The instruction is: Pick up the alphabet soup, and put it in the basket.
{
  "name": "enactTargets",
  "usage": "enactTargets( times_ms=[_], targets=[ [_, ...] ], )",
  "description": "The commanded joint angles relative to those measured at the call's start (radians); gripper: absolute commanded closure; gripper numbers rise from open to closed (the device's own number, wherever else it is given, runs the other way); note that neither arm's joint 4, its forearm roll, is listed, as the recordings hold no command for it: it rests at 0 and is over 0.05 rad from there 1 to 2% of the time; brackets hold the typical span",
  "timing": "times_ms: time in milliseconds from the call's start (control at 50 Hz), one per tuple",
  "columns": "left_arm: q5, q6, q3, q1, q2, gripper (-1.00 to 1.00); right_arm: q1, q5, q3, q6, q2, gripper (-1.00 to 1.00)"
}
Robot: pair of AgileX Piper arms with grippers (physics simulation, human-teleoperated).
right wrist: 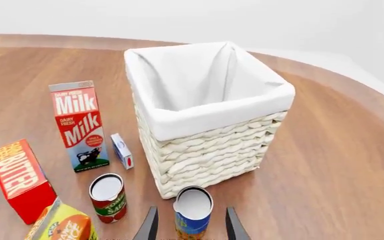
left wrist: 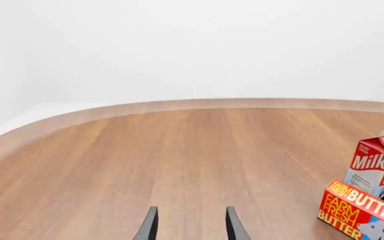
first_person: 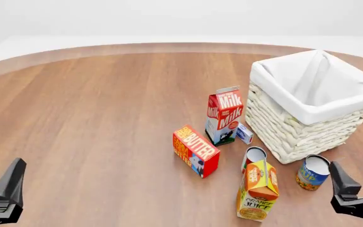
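1. Alphabet soup (first_person: 312, 173) is standing upright on the table (first_person: 106, 118), just in front of the basket (first_person: 311, 101), near its left front corner.
2. Right gripper (right wrist: 191, 226) is sitting open, fingers either side of the soup can in the wrist view, gripping nothing; contact can't be told.
3. Left gripper (left wrist: 190, 225) is hanging open and empty, well left of the basket.
4. Red can (first_person: 254, 157) and orange juice carton (first_person: 258, 190) are standing in front of the basket, left of the soup.
5. Milk carton (first_person: 224, 115) and butter box (first_person: 195, 150) are sitting left of the basket.
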Motion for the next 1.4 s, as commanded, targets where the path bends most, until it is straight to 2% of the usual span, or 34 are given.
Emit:
enactTargets(
  times_ms=[20, 220, 340, 600, 1120, 1220, 1400],
  targets=[
    [0.0, 0.0, 0.0, 0.0, 0.0, -1.0, -0.026, -0.11, 0.036, 0.009, 0.118, -1.0],
    [0.0, 0.0, 0.0, 0.0, 0.0, -1.0, -0.022, -0.187, 0.035, 0.018, 0.216, -1.0],
    [0.0, 0.0, 0.0, 0.0, 0.0, -1.0, -0.014, -0.278, 0.035, 0.025, 0.327, -1.0],
    [0.0, 0.0, 0.0, 0.0, 0.0, -1.0, -0.02, -0.396, 0.036, 0.033, 0.479, -1.0],
    [0.0, 0.0, 0.0, 0.0, 0.0, -1.0, -0.038, -0.489, 0.036, 0.04, 0.639, -1.0],
    [0.0, 0.0, 0.0, 0.0, 0.0, -1.0, -0.037, -0.559, 0.036, 0.041, 0.728, -1.0],
    [0.0, 0.0, 0.0, 0.0, 0.0, -1.0, -0.036, -0.618, 0.036, 0.041, 0.802, -1.0]
  ],
)
